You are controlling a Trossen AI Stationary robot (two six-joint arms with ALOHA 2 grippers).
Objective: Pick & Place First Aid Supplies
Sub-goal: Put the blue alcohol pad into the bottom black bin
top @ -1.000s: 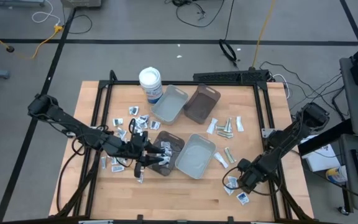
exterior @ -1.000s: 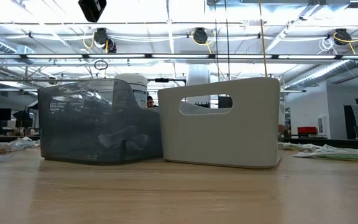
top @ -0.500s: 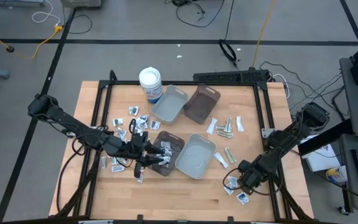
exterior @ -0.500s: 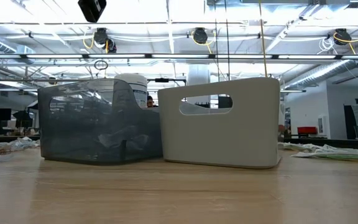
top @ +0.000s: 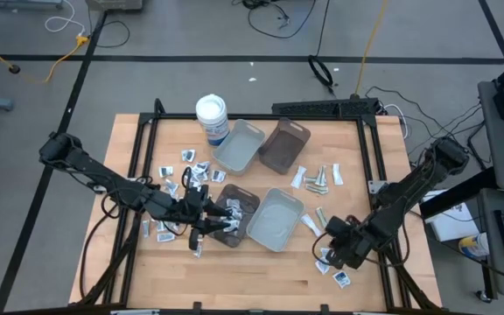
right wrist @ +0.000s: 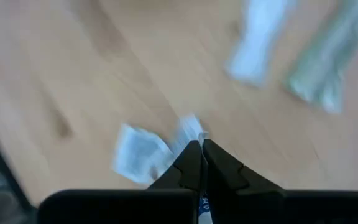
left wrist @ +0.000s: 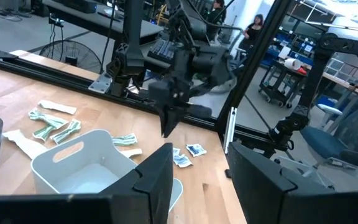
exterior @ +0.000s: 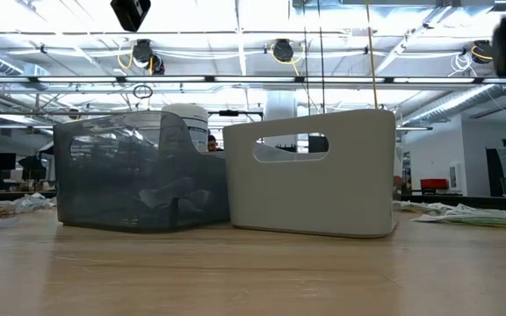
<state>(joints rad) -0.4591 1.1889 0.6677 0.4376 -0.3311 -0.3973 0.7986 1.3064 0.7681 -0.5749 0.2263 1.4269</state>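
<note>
Small white and bluish packets (top: 186, 175) lie scattered on the table's left half. Pale strips (top: 318, 178) lie on its right half, and a few packets (top: 341, 278) lie near the front right. My right gripper (top: 331, 248) hangs over those, shut, pointing steeply down; a pale packet corner (right wrist: 192, 128) shows at its tips. My left gripper (left wrist: 201, 180) is held level and open over the dark tray (top: 239, 214), with nothing between its fingers. My right gripper comes from above, slanting down, its two fingers closed together. A bluish-white packet corner (right wrist: 192, 128) sticks out just past the fingertips, and a sliver of the same colour shows between the fingers farther back. It is raised off the table; the fingers hide the rest.
A grey tray (top: 276, 219) stands beside the dark one at mid-table. Another grey tray (top: 239, 146) and a brown tray (top: 284, 145) stand at the back, with a white round tub (top: 212, 118) to their left. A black frame (top: 370, 166) rims the table.
My right gripper has shut over the packets at the front right, then risen from the table, tipped and turned at the wrist, and drifted slightly toward the grey tray. Part of its arm now shows at the upper right of the low view.
</note>
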